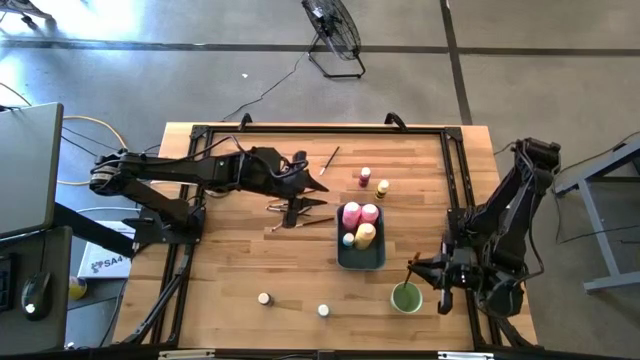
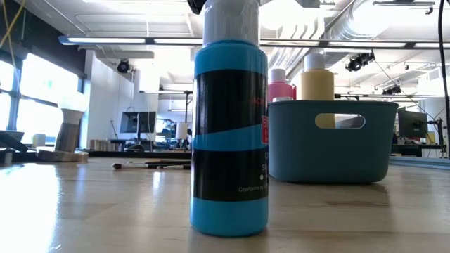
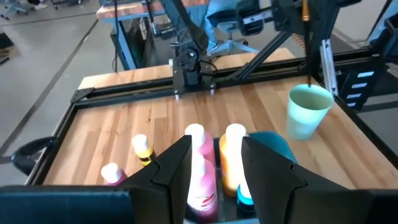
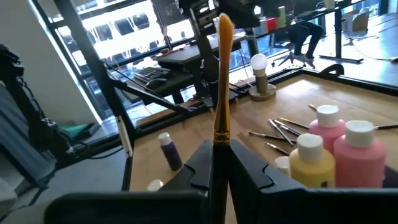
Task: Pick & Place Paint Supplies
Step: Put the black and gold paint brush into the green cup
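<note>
My right gripper [image 1: 418,268] [image 4: 221,149] is shut on a dark-handled paintbrush [image 4: 222,74] just beside the round green cup [image 1: 406,297] at the near right. My left gripper [image 1: 315,180] [image 3: 214,168] hovers open over the table's middle, pointing toward the blue-grey tray [image 1: 345,262]; nothing is between its fingers. In the tray stand two pink squeeze bottles [image 1: 360,213], a yellow one [image 1: 365,235] and a small blue one. More brushes [image 1: 295,208] lie flat on the table under the left arm, and one more brush [image 1: 330,158] lies farther back. My right gripper pinches the paintbrush between its two fingers at a dark band on the handle [image 4: 221,138]. The fingers come in about level and lie across the brush. The brush stands roughly upright, lifted clear, its bristles rising above the fingers; the thin dark handle below them points down toward the cup.
Two small bottles, dark pink and yellow [image 1: 382,187], stand behind the tray. Two tiny jars [image 1: 264,298] [image 1: 323,311] sit near the front edge. A tall blue bottle [image 2: 230,133] fills the low view. A black frame [image 1: 320,128] rims the table.
</note>
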